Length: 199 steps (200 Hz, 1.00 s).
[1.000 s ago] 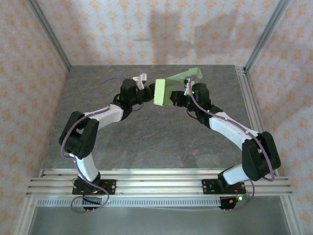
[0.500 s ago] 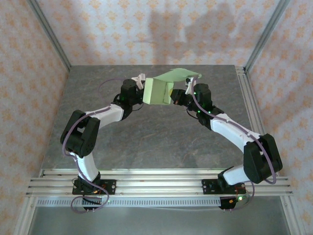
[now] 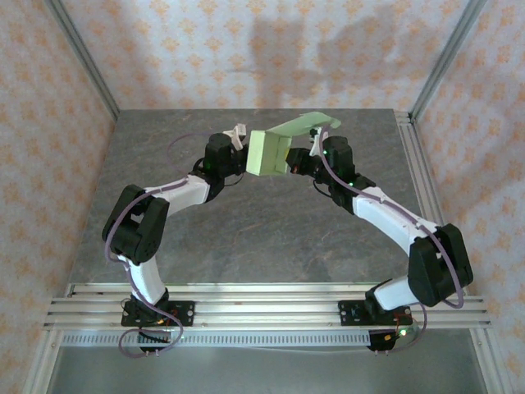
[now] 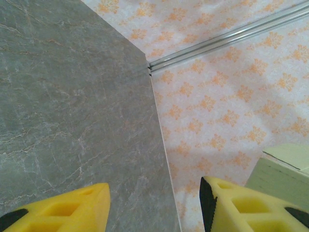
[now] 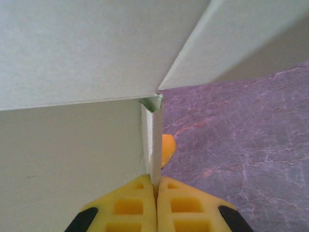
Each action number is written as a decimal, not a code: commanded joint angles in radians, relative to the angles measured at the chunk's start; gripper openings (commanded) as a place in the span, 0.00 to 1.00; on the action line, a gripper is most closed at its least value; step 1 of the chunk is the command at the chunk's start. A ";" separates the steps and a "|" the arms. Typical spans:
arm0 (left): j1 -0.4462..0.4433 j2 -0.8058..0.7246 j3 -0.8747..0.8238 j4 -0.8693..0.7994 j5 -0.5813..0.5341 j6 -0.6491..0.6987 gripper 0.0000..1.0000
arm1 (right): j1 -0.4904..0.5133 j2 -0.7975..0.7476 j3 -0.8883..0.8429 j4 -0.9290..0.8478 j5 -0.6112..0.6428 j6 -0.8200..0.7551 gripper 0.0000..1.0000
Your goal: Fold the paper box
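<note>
Above veined table (image 3: pixel 246 238), seemingly matte box (image 3: pixel 267 153)

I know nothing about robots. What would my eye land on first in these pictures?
The pale green paper box, partly folded with one flap sticking up, is held in the air above the far middle of the grey table. The right gripper pinches a thin edge of its card, yellow jaws shut. The left gripper stands open just beside the box, holding nothing.
</note>
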 commanded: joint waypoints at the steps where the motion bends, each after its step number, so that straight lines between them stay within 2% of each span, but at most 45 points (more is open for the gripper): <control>1: -0.028 -0.003 0.033 0.039 0.014 -0.021 0.53 | 0.017 0.002 0.051 -0.085 0.054 -0.070 0.06; 37: -0.063 0.039 0.085 0.074 0.014 -0.089 0.53 | 0.057 0.033 0.092 -0.148 0.134 -0.122 0.06; 64: -0.055 0.027 0.067 0.063 0.003 -0.076 0.53 | 0.062 0.020 0.085 -0.156 0.166 -0.131 0.06; 80: -0.026 0.005 0.028 0.047 -0.006 -0.058 0.53 | 0.059 -0.008 0.079 -0.181 0.195 -0.148 0.05; 153: 0.104 -0.035 -0.128 -0.045 -0.032 0.048 0.68 | 0.046 -0.058 0.057 -0.249 0.226 -0.170 0.03; 199: 0.195 -0.117 -0.239 -0.164 -0.117 0.139 0.73 | 0.045 -0.013 0.066 -0.387 0.281 -0.200 0.03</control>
